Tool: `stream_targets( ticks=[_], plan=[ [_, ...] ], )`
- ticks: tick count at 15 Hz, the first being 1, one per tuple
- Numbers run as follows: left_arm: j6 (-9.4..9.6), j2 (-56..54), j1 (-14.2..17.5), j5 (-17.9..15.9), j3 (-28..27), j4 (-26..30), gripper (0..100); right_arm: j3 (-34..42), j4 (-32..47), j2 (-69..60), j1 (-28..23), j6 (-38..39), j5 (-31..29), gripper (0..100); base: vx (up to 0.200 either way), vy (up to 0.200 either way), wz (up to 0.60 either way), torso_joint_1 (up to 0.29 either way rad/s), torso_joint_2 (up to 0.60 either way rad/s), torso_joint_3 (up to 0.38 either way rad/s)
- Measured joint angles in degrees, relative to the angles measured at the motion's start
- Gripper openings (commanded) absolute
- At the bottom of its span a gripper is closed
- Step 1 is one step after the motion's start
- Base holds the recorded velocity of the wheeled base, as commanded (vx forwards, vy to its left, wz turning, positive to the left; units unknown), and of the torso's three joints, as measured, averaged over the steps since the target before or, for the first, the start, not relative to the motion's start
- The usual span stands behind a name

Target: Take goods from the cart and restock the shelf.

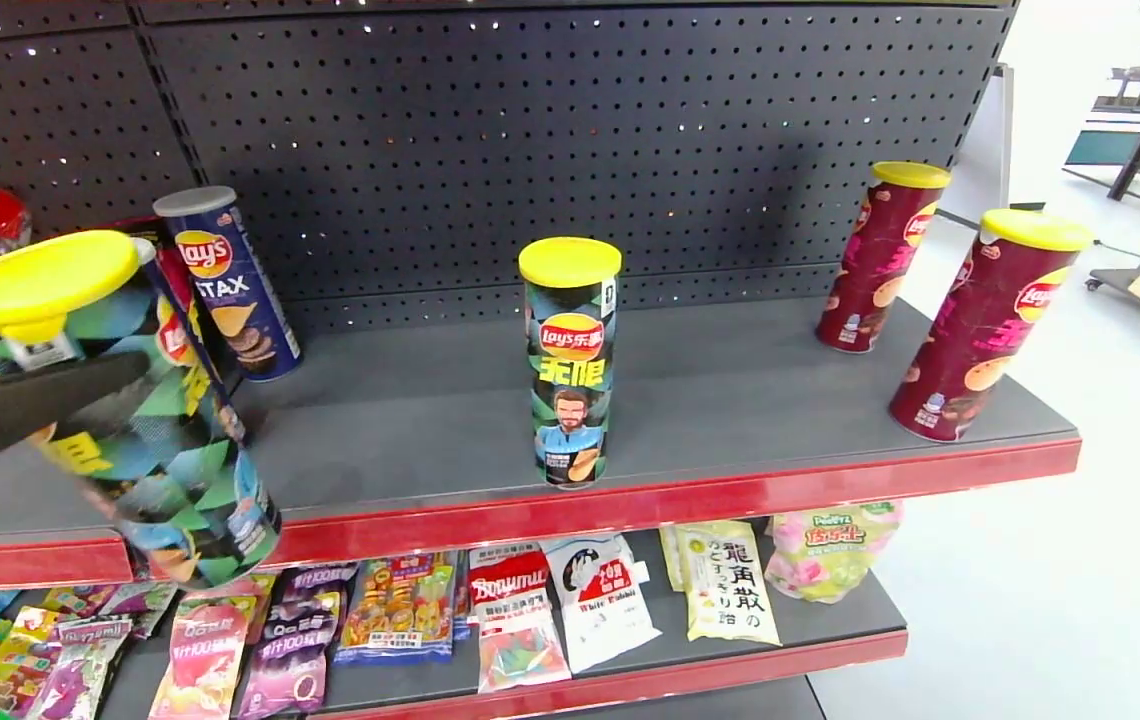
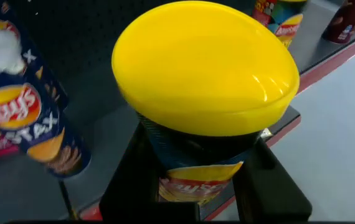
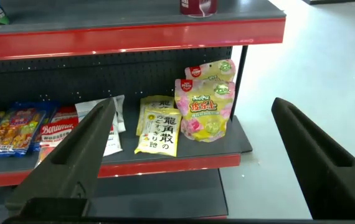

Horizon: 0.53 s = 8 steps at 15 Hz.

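While the jaws of the left gripper pinch a tilted yellow-lidded can at 9 o'clock in the head view, overlapping the red edge of the shelf, the jaws of the right gripper stand spread before bagged snacks. Farther back on the shelf: matching can at 12 o'clock, blue can at 10, maroon cans at 2.

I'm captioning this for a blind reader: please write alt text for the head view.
The left end effector holds a yellow-lidded chip can at the left end of a grey shelf. On the shelf stand a blue can, a matching can at centre and two maroon cans at right; snack bags lie below.
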Motion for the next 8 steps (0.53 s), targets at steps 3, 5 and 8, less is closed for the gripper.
stream_targets(
  ticks=[3, 5, 8],
  plan=[
    [-0.05, 10.69, -2.62, -0.33, -7.47, -2.38, 0, 0.00, 0.00, 0.00, -0.02, 0.00, 0.02, 100, 0.000, 0.000, 0.00, 0.000, 0.00, 0.000],
    [-0.16, 17.80, -4.58, -0.52, -11.56, -6.70, 0, 0.00, 0.00, 0.00, 0.00, 0.00, 0.05, 100, 0.000, 0.000, 0.00, 0.000, 0.00, 0.000],
    [-1.80, 26.90, -8.28, -0.69, -16.98, -11.30, 0, 0.00, 0.00, 0.00, 0.00, 0.00, 0.02, 100, 0.000, 0.000, 0.00, 0.000, 0.00, 0.000]
  ],
)
